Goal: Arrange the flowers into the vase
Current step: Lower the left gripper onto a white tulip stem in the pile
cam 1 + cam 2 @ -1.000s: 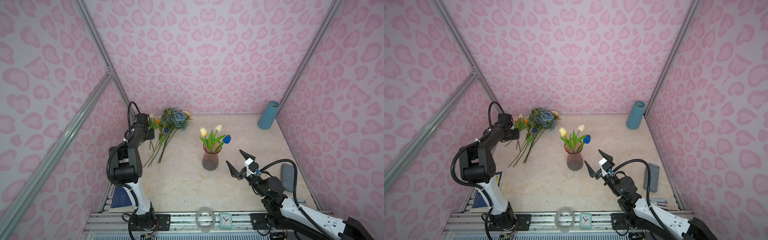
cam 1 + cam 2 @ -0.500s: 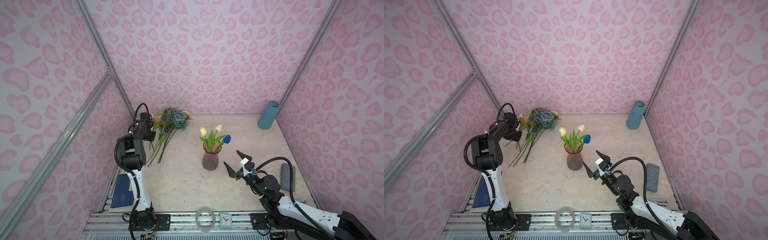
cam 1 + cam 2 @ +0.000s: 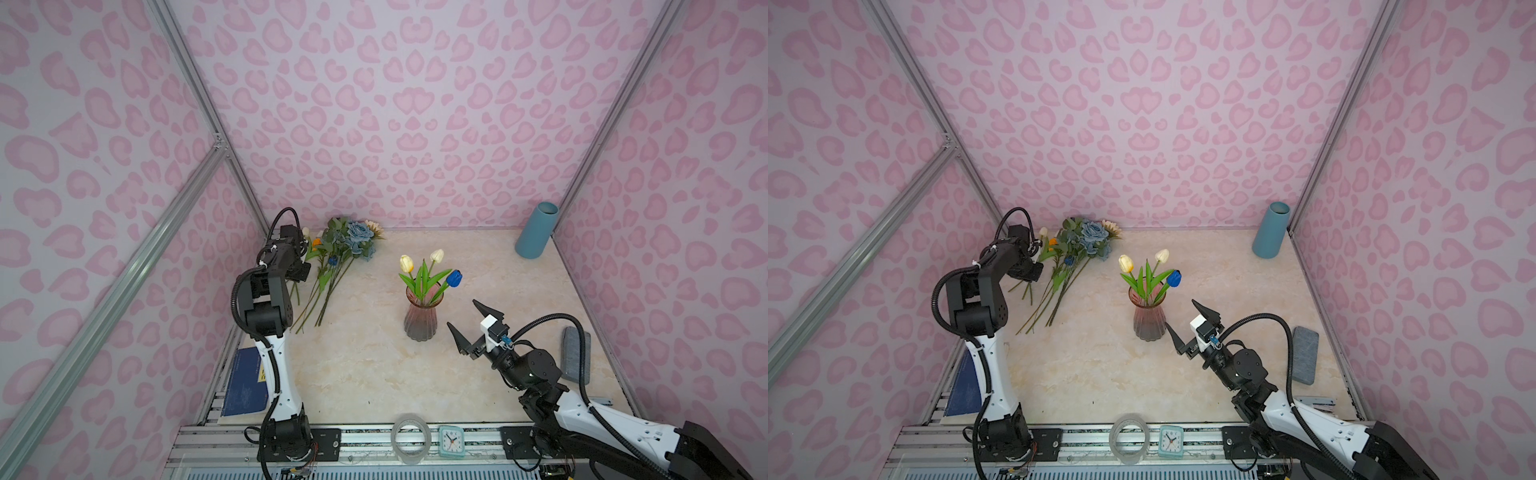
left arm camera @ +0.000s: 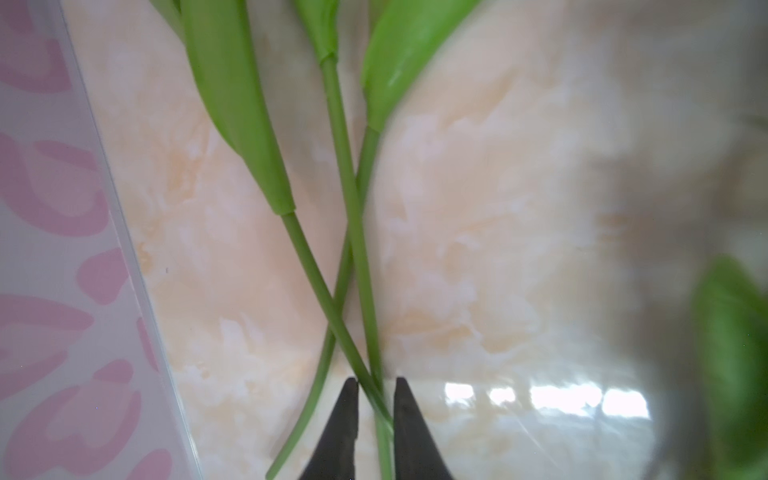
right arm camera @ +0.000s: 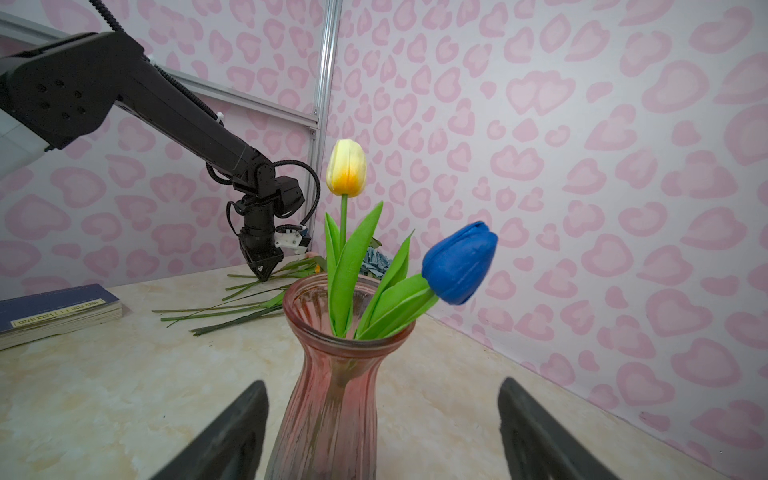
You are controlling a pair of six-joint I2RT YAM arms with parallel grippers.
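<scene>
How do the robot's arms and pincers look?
The left arm and right arm have black joints, white lower links and black ribbed cables. The left pincer and right pincer have black, pointed, triangular fingers, with a white block behind each.

Left gripper (image 4: 376, 380) cut off by the frame edge but for its tips, grip on the stems (image 4: 352, 208) unclear, nearby leaf (image 4: 731, 353) blurred, vase (image 5: 332, 395) base cut off, book (image 3: 243, 386) partly behind left arm (image 3: 270, 299), clock (image 3: 451, 440) face unreadable.

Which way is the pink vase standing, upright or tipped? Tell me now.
Upright: in a top view the vase stands on its base, mouth upward, with tulips rising from it.
</scene>
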